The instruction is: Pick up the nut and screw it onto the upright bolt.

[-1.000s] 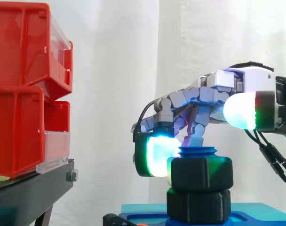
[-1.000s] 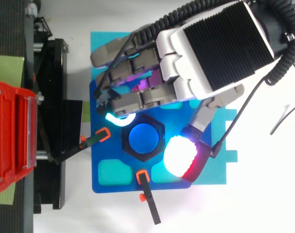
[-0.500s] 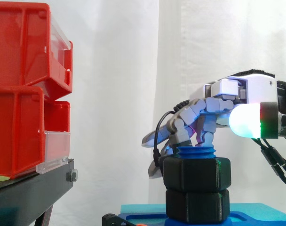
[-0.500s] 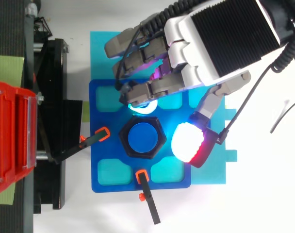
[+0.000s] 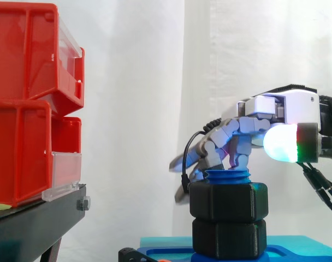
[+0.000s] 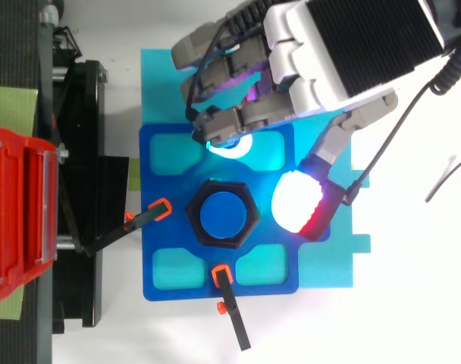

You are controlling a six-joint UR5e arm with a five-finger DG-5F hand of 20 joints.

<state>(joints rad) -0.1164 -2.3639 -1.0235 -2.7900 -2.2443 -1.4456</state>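
Hand (image 6: pixel 352 45) hovered over blue base's (image 6: pixel 162 284) edge, fingers relaxed and empty, beside nut (image 6: pixel 194 214) on bolt (image 6: pixel 223 214).

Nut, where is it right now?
Side view, lower right: the nut sits around the blue bolt, above another black hex piece, just below the hand.
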